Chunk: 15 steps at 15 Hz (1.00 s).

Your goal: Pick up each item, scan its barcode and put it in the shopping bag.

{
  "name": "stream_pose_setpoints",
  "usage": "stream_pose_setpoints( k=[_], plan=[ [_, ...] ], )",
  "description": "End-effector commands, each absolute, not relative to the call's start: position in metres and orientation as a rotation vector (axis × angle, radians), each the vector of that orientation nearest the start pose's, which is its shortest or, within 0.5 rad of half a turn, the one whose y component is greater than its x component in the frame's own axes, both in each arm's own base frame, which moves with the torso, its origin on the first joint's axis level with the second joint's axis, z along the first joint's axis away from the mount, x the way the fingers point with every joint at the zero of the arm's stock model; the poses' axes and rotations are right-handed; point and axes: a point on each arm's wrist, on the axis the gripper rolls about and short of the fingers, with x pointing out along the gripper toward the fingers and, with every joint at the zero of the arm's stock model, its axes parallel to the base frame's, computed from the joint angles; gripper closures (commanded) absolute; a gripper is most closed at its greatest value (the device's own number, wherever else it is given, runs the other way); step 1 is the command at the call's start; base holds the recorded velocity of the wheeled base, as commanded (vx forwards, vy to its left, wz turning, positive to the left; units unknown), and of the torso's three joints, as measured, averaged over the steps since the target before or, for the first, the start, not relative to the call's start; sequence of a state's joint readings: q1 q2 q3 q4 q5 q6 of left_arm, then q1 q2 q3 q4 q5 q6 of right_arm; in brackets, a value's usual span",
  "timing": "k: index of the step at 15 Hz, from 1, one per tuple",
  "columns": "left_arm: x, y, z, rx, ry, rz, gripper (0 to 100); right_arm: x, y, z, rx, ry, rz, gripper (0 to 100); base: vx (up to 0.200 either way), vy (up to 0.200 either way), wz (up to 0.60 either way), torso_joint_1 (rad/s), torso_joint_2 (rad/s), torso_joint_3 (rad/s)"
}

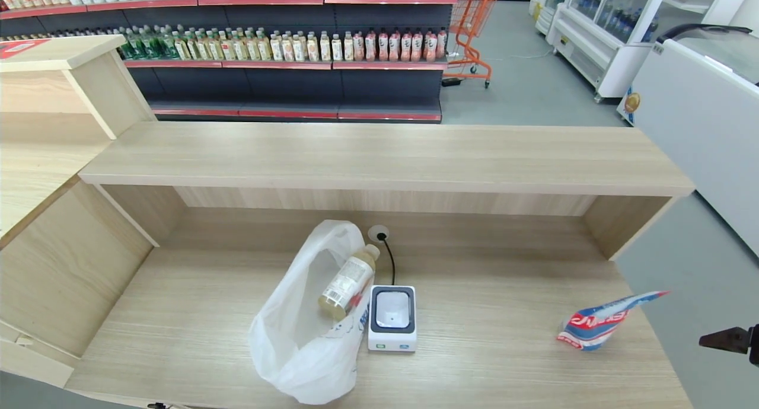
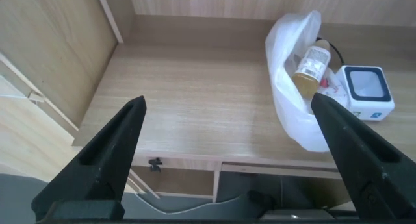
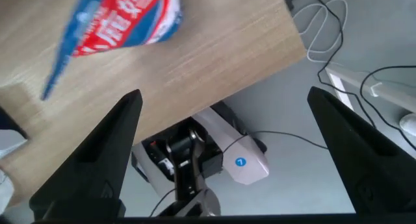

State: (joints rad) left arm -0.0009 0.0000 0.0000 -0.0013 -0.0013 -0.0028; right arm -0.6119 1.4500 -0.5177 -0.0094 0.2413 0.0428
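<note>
A white plastic shopping bag (image 1: 302, 332) stands open on the wooden counter, with a pale drink bottle (image 1: 348, 281) leaning in its mouth; both appear in the left wrist view as the bag (image 2: 289, 100) and the bottle (image 2: 311, 63). The white barcode scanner (image 1: 391, 318) sits just right of the bag, also seen as scanner (image 2: 367, 91). A red, white and blue snack bag (image 1: 605, 323) lies at the counter's right end, seen close as the snack bag (image 3: 123, 19). My left gripper (image 2: 227, 152) hangs open over the counter's near left edge. My right gripper (image 3: 227, 152) is open beyond the counter's right edge, beside the snack bag.
A raised wooden ledge (image 1: 385, 154) runs along the back of the counter, with side walls at both ends. The scanner's black cable (image 1: 390, 261) runs to a hole at the back. Cables (image 3: 325, 29) lie on the grey floor to the right.
</note>
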Motion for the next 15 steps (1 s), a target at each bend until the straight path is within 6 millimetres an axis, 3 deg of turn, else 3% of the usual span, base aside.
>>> stream_pose_setpoints(
  k=[1,4,7,9,11,15],
  plan=[
    [-0.023,0.0,0.076,-0.003,-0.002,-0.002,0,0.159,-0.105,0.121,0.423,0.836,-0.36,0,0.0,0.0,0.0,0.0,0.0,0.0],
    [-0.023,0.0,0.076,-0.005,-0.002,-0.003,0,0.166,-0.109,0.121,0.409,0.796,-0.361,0,0.0,0.0,0.0,0.0,0.0,0.0],
    [-0.023,0.0,0.076,-0.002,-0.002,-0.003,0,0.179,-0.106,0.127,0.436,0.749,-0.341,0,0.0,-0.2,0.0,0.002,0.0,-0.001],
    [-0.023,0.0,0.076,-0.003,-0.002,-0.003,0,0.189,-0.102,0.132,0.449,0.732,-0.313,0,0.0,0.0,0.0,0.0,0.0,0.0],
    [-0.023,0.0,0.076,-0.003,-0.002,-0.003,0,0.205,-0.093,0.137,0.494,0.721,-0.281,0,0.0,0.0,0.0,0.0,0.0,0.0],
    [-0.023,0.0,0.076,-0.003,-0.002,-0.005,0,0.233,-0.067,0.123,0.516,0.757,-0.18,0,0.0,0.0,0.0,0.0,0.0,0.0]
  ],
)
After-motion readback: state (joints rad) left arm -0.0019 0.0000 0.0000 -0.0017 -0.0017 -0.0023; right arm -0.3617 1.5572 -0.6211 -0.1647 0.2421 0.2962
